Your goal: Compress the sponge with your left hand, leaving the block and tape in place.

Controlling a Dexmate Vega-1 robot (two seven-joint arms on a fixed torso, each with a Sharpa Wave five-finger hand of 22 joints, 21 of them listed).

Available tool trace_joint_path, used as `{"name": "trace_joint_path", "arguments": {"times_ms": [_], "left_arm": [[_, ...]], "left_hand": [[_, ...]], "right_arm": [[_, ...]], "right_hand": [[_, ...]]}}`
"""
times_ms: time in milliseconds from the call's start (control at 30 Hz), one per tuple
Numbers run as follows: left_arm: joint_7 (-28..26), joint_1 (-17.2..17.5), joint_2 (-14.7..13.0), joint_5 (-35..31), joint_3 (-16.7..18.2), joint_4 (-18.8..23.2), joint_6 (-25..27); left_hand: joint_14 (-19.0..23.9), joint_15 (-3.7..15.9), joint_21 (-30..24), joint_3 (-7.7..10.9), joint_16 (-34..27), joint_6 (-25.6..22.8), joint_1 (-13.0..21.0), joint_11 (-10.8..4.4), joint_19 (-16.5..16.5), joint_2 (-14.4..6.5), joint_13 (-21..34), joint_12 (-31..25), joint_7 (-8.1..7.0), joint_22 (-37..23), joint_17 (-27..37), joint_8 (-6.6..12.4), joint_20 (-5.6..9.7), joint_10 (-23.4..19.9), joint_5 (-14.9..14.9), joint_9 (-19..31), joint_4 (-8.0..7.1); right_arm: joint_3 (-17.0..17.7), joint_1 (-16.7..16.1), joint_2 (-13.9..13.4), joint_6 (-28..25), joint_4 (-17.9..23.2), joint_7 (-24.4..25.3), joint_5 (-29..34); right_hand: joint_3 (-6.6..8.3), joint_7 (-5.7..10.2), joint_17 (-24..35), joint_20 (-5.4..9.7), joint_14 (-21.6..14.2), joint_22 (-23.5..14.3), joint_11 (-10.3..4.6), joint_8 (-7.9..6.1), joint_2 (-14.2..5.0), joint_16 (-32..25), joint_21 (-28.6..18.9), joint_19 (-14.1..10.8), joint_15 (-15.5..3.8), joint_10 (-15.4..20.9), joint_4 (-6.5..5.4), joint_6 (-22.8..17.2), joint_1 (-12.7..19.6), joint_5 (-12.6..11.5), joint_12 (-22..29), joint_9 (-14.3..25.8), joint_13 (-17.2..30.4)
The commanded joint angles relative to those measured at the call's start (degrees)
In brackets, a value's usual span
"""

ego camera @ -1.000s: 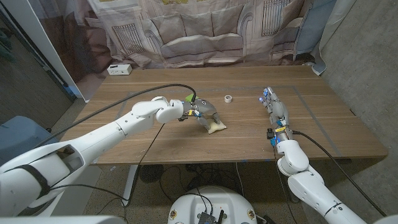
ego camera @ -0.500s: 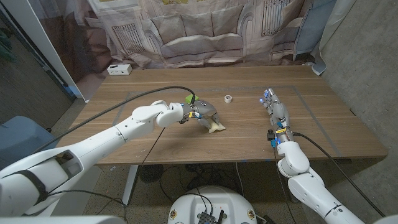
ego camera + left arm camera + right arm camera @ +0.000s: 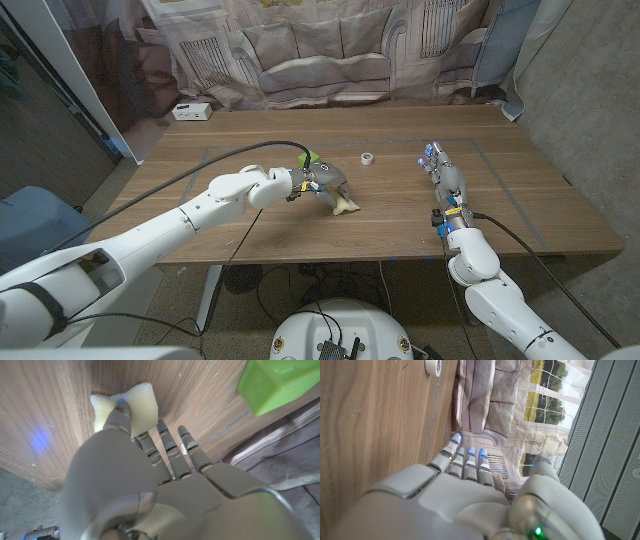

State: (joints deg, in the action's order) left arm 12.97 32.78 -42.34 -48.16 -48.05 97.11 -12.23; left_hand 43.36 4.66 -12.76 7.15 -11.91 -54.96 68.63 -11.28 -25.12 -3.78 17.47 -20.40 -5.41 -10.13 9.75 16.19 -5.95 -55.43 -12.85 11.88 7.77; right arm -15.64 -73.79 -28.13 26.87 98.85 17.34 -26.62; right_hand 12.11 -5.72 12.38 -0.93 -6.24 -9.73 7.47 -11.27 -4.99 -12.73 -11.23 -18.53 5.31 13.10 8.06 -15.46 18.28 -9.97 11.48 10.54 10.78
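My left hand (image 3: 325, 183) sits over the pale yellow sponge (image 3: 345, 205) near the table's middle and squeezes it. In the left wrist view the sponge (image 3: 125, 407) bulges out past the thumb and fingers (image 3: 167, 452) of my left hand (image 3: 150, 485). The green block (image 3: 306, 158) lies just behind the left hand, also seen as a bright green cube (image 3: 272, 382). A small roll of tape (image 3: 367, 158) lies farther back right, and the tape (image 3: 434, 367) shows in the right wrist view. My right hand (image 3: 443, 178) stands on the right side of the table with fingers straight, holding nothing.
A white box (image 3: 190, 112) sits at the table's back left corner. A cable (image 3: 230, 160) runs along my left arm. A curtain printed with a sofa hangs behind the table (image 3: 520, 200).
My left hand has closed tighter on the sponge, which looks smaller and more pinched than a second ago. The right hand, block and tape have stayed put.
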Motion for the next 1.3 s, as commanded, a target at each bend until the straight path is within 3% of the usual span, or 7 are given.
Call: {"name": "trace_joint_path", "arguments": {"times_ms": [33, 667, 1133, 1300], "left_arm": [[-0.87, 1.25, -0.79, 0.13, 1.61, 2.76, 1.77], [-2.49, 1.87, -1.38, 0.68, 3.75, 4.88, 2.58], [-2.68, 2.88, -2.76, 0.11, 6.37, 9.67, 4.58], [-2.71, 2.99, -2.95, -0.82, 6.83, 10.96, 4.86]], "left_hand": [[1.05, 5.98, -0.17, 0.46, -0.15, -0.70, 0.37, -1.02, -0.53, -0.74, 0.46, -0.42, -0.15, -0.21, 0.16, 0.30, -0.21, -1.59, 0.45, 0.10, 0.24], [2.03, 5.95, -0.02, 0.91, 0.11, -1.49, 0.86, -0.95, -0.89, -1.20, 1.60, -0.90, -0.07, -0.22, 0.12, 0.52, -0.88, -2.68, 1.17, 0.27, 0.39], [1.79, 5.68, 0.20, 0.97, 0.70, -1.04, 0.48, -0.91, -0.75, -1.20, 2.24, -0.60, -0.04, -0.24, -0.03, 0.25, -0.97, -2.02, 1.55, 0.34, 0.22], [1.63, 5.63, 0.18, 0.95, 0.91, -0.80, 0.25, -0.91, -0.91, -1.14, 2.48, -0.46, -0.02, -0.26, -0.06, 0.11, -0.36, -1.79, 1.65, 0.36, 0.14]], "right_arm": [[0.38, -0.22, -0.05, 0.78, -0.04, -0.51, -0.27], [0.46, 0.34, 0.33, 1.06, -0.28, -0.44, 0.24], [0.15, 1.42, 0.54, 1.46, -1.52, -1.49, -0.34], [0.14, 1.56, 0.56, 1.73, -1.89, -1.74, -0.51]], "right_hand": [[-0.09, 0.15, 0.31, 0.09, -0.61, -0.23, -0.15, -0.09, 0.32, -0.31, -0.29, -0.41, 0.06, 0.66, -0.23, -0.40, 0.35, -0.30, 0.34, 0.09, 0.26], [-0.10, 0.15, 0.34, -0.02, -0.66, -0.24, -0.18, -0.06, 0.29, -0.27, -0.25, -0.45, 0.02, 0.65, -0.23, -0.48, 0.38, -0.31, 0.25, 0.09, 0.28], [-0.13, 0.04, 0.37, 0.05, -0.62, -0.24, -0.13, -0.06, 0.27, -0.21, -0.22, -0.45, -0.01, 0.75, -0.26, -0.60, 0.36, -0.31, 0.24, 0.10, 0.30], [-0.13, 0.08, 0.38, 0.07, -0.68, -0.24, -0.17, -0.03, 0.26, -0.22, -0.22, -0.47, -0.05, 0.72, -0.26, -0.55, 0.37, -0.32, 0.21, 0.10, 0.30]]}}
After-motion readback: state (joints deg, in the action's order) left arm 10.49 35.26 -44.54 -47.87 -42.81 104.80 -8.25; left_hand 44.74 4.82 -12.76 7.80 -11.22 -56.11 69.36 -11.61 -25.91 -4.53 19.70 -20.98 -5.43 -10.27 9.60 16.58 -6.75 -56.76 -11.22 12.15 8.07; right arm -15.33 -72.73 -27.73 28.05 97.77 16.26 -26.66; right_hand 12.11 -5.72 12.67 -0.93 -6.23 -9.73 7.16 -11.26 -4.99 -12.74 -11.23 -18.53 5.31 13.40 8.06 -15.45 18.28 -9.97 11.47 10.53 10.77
